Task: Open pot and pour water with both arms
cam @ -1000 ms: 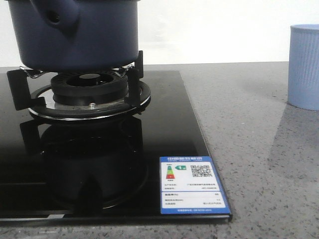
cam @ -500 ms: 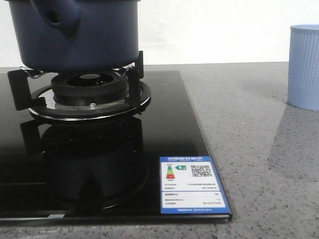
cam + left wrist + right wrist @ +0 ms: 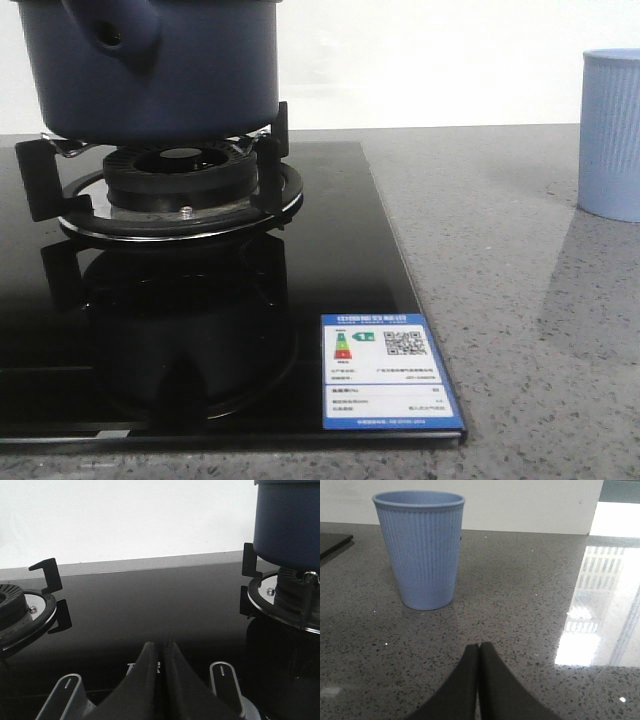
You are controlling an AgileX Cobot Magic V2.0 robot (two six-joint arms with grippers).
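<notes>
both jaws closed, hob label unreadable (image 3: 387, 372)

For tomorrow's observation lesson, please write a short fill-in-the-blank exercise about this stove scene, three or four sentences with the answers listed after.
1. The dark blue pot sits on a gas ____.
2. The light blue ribbed cup stands upright on the speckled grey ____.
3. The fingers of the left gripper and the right gripper are pressed ____, holding nothing.
4. An energy label is stuck near a corner of the black glass ____.

Answers: burner; countertop; together; cooktop
</notes>
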